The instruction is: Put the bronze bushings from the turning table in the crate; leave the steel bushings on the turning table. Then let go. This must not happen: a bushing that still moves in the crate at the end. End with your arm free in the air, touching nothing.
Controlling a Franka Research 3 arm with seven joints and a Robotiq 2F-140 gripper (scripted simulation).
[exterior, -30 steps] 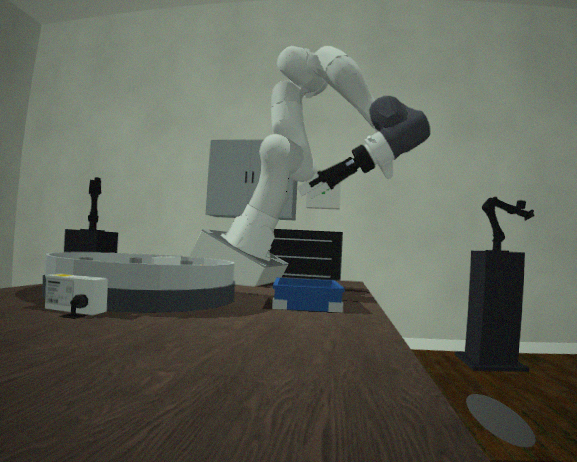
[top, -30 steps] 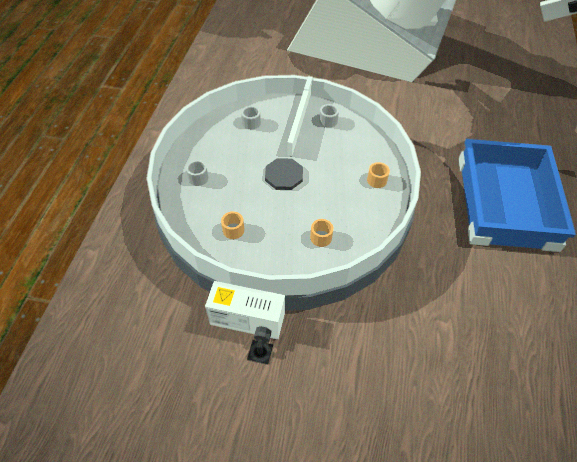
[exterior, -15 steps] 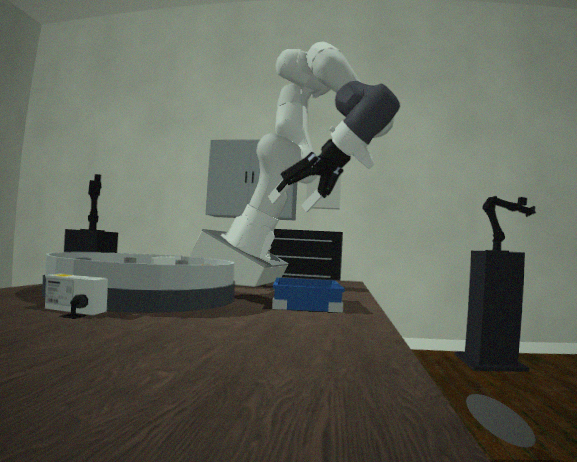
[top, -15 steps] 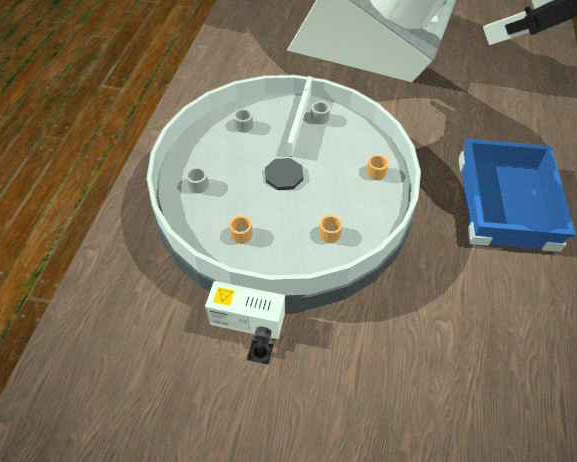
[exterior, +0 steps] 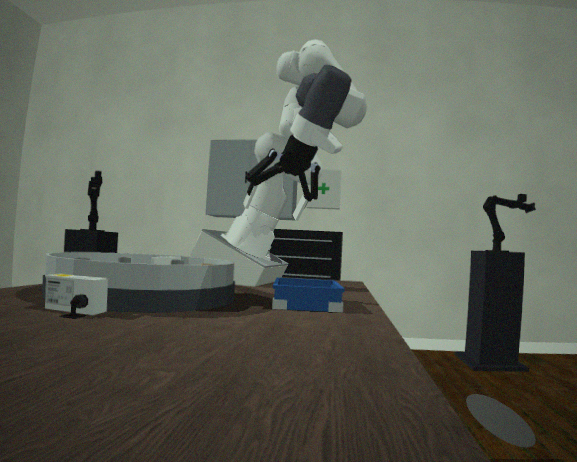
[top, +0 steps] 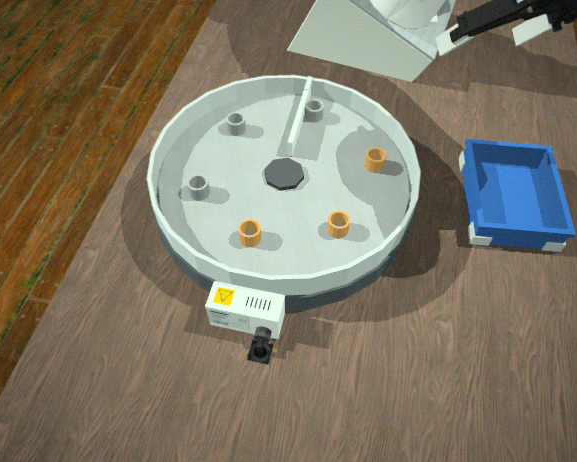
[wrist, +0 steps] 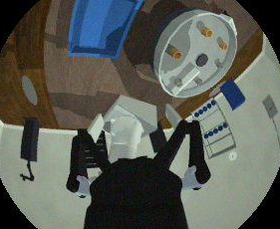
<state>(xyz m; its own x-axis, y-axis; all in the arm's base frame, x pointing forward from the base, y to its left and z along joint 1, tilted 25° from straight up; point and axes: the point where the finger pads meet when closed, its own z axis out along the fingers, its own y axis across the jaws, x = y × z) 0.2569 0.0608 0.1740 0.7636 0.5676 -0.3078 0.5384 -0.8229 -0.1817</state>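
The turning table (top: 282, 284) (exterior: 180, 301) (wrist: 191, 44) is a round grey disc with a raised rim. Three bronze bushings stand upright on it: one bushing (top: 250, 240) (wrist: 223, 45) at the front left, one bushing (top: 338, 232) (wrist: 206, 33) at the front right, one bushing (top: 375, 165) (wrist: 175, 52) at the right. Three steel bushings (top: 198, 194) (top: 236, 130) (top: 314, 116) stand at the left and back. The blue crate (top: 522, 240) (exterior: 307, 295) (wrist: 77, 30) is right of the table; no bushing shows inside. My gripper (top: 490, 39) (exterior: 275, 202) (wrist: 134, 114) is open and empty, high behind the crate.
A thin white divider (top: 300, 117) stands over the disc at the back, beside a steel bushing. A dark hub (top: 284, 174) is at the disc's centre. A white box (top: 245, 310) (exterior: 87, 295) with a black knob sits at the front rim. My arm's slanted base (top: 360, 42) is behind.
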